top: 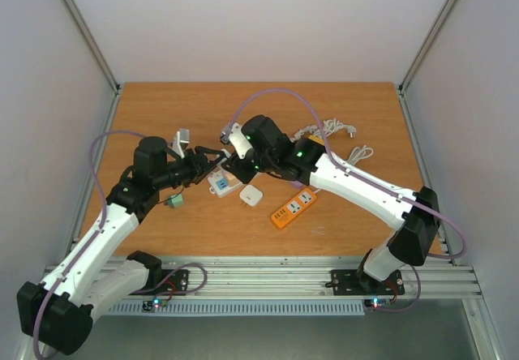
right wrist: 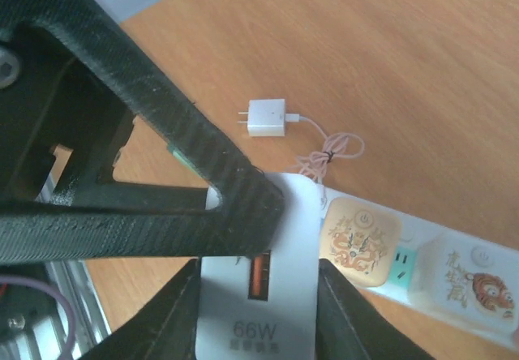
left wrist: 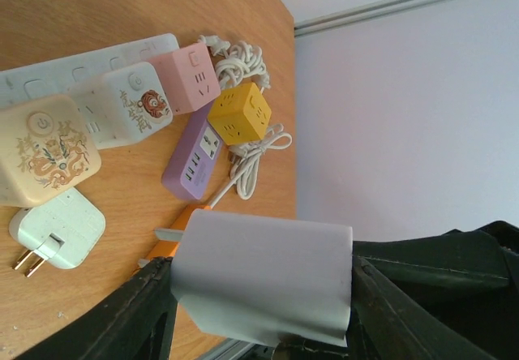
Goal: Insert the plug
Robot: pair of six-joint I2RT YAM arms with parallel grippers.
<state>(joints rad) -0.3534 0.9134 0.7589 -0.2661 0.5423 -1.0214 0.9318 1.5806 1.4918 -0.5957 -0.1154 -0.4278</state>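
The plug [left wrist: 259,263] is a white block charger marked 66W [right wrist: 259,327], held in the air above the table. My left gripper [left wrist: 263,299] is shut on it, and its prongs point toward the table. My right gripper [right wrist: 258,271] comes from the opposite side, with a finger pressed against each side of the same charger. The left gripper's black finger [right wrist: 203,157] crosses the charger's top there. In the top view both grippers meet at mid-table [top: 225,164]. Just below lies the white power strip [right wrist: 405,264] with a cream dragon adapter [right wrist: 359,240] and a tiger adapter [right wrist: 474,283] on it.
On the table are a pink adapter [left wrist: 190,72], a yellow cube socket [left wrist: 239,113], a purple strip [left wrist: 195,157], an orange strip [top: 293,207], a small pale plug [left wrist: 57,230], a small white charger with cable [right wrist: 268,117], coiled white cables [top: 328,129] and a green part [top: 173,202].
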